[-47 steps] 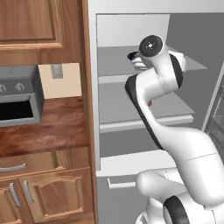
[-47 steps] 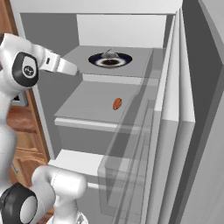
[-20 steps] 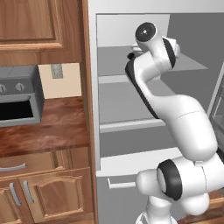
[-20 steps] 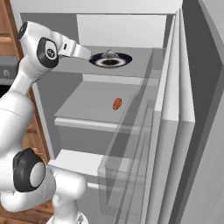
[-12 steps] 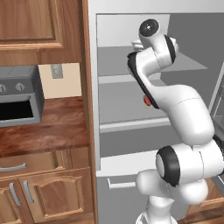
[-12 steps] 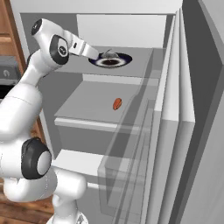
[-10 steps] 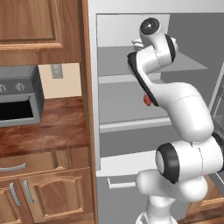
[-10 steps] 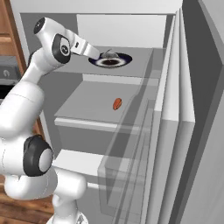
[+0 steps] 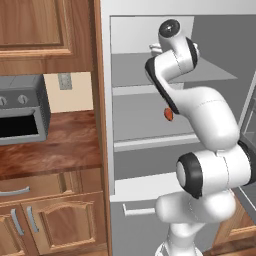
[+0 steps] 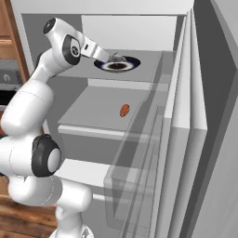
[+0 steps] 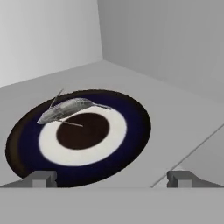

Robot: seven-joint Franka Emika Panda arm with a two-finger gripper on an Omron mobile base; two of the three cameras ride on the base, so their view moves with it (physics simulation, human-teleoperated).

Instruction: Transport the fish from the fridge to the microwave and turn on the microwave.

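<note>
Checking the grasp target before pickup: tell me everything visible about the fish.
The fish is a small, slim, silvery-grey body with a pointed snout and thin fins or spines sticking out. It lies on its side in a round dark-rimmed bowl with a white ring and dark centre, on the fridge's upper shelf. Only the bowl touches it. The gripper hovers just short, fingers apart.

In the left base view the arm's upper links cover the back of the fridge's (image 9: 131, 90) top shelf, so the bowl and fish there are hidden, and the small orange-red item (image 9: 168, 114) on the middle shelf lies in full view beside the arm. In the right base view the fish (image 10: 115, 57) shows as a small grey shape, the gripper (image 10: 110, 58) partly overlapping the bowl (image 10: 120, 66). In the hand view the fingertips (image 11: 40, 178) are cut off low, and only a small part of the bowl's near rim is hidden.
</note>
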